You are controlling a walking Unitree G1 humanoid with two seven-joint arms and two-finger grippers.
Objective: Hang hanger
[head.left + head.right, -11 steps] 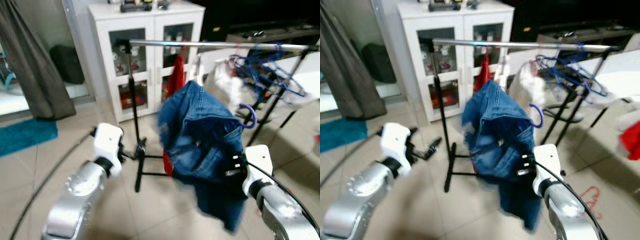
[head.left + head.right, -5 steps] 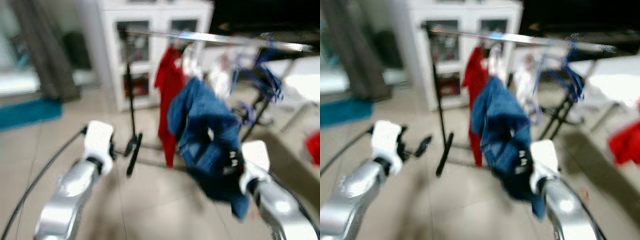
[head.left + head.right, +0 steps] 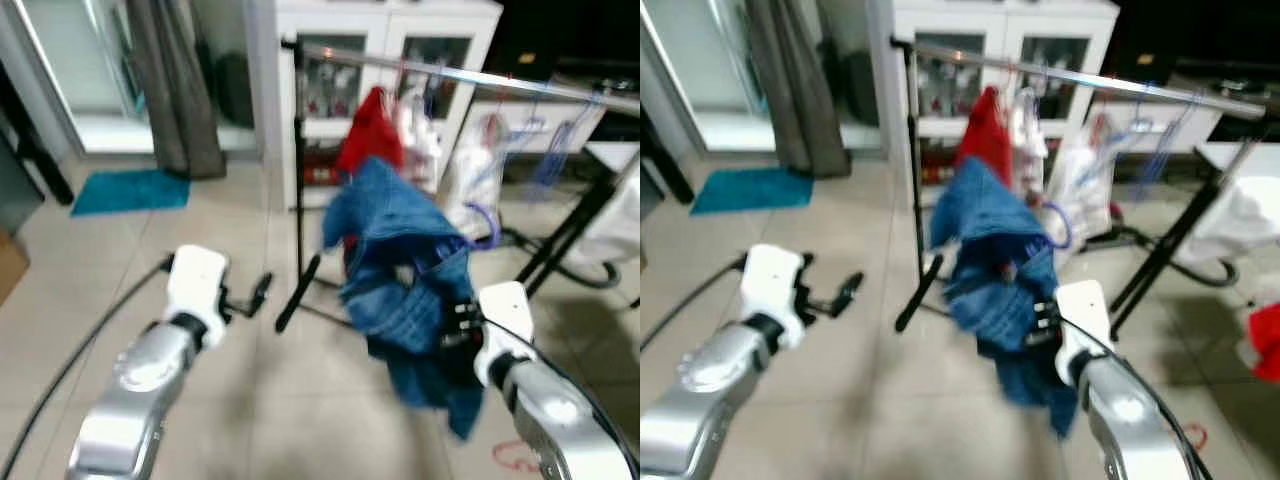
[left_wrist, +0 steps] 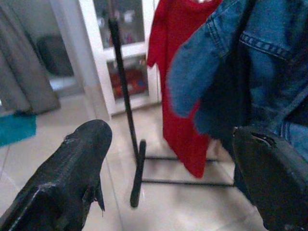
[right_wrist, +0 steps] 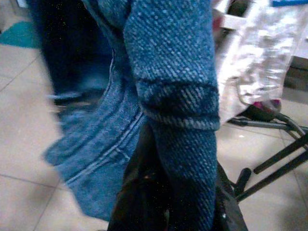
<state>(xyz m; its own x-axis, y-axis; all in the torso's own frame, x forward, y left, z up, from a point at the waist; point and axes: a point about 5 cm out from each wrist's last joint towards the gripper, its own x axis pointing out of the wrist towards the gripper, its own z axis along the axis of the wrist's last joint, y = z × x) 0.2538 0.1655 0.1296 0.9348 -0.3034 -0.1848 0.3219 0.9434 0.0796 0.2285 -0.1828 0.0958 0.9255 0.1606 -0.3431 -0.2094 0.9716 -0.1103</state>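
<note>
The right gripper (image 5: 168,192) is clenched on a blue denim jacket (image 3: 405,285) on a purple hanger (image 3: 487,225), held up just in front of the clothes rail (image 3: 470,76), near a red garment (image 3: 370,130) hanging there. The left gripper (image 4: 168,178) hangs to the left, fingers spread and holding nothing. A white cabinet (image 3: 385,40) stands behind.
</note>
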